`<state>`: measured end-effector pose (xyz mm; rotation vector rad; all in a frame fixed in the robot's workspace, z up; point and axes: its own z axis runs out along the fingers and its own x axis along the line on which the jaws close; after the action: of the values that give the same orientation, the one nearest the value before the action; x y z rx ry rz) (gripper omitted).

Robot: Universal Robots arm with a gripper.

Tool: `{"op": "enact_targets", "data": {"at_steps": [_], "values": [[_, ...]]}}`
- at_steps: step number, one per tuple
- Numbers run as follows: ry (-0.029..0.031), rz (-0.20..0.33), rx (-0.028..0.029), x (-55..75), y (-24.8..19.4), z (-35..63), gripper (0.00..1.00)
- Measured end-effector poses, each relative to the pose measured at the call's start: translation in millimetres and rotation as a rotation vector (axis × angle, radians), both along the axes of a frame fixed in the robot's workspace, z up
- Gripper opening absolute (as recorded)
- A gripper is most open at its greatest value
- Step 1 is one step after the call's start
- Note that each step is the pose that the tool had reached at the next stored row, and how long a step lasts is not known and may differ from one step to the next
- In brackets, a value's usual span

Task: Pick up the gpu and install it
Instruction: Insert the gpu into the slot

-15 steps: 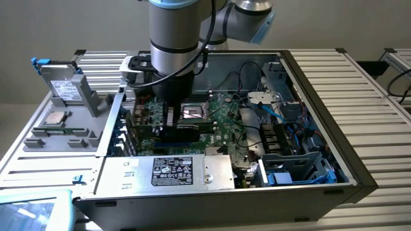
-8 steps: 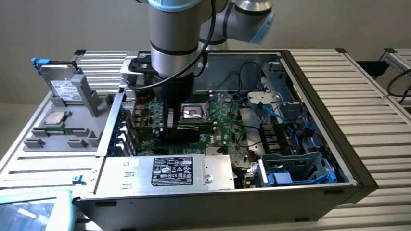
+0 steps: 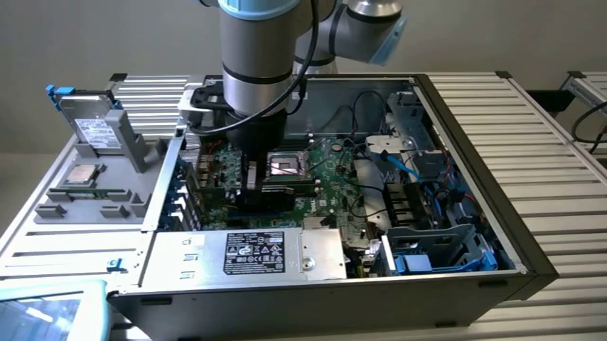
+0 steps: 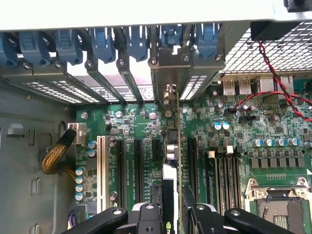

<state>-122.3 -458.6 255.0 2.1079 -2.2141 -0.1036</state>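
Clamped edge-on in the tool (image 4: 170, 214), the gpu (image 4: 171, 161) looks light, stiff, fragile: grip its board edges over the motherboard (image 4: 131, 122).

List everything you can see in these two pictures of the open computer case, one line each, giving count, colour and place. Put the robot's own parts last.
computer case: one, grey metal, lying open on the slatted table.
motherboard: one, green, on the case floor.
gpu: one, black card seen edge-on, standing upright over the motherboard's slots, between the gripper's fingers.
slot latches: a row, blue, along the case's rear wall.
power supply: one, silver with a black label, at the case's near edge.
drive: one, silver, white label, upright in a grey holder at the exterior view's left.
gripper: one, black, closed on the gpu.
arm: one, grey, reaching down into the case.
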Motion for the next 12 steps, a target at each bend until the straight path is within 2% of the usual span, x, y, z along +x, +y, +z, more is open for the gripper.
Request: {"op": "enact_targets", "data": {"at_steps": [7,12], "values": [[-0.0001,0.0,0.0005,-2.1,1.4,-1.1,0.27],[0.0002,0.0,0.0002,-2.5,1.1,-5.6,0.27]]}}
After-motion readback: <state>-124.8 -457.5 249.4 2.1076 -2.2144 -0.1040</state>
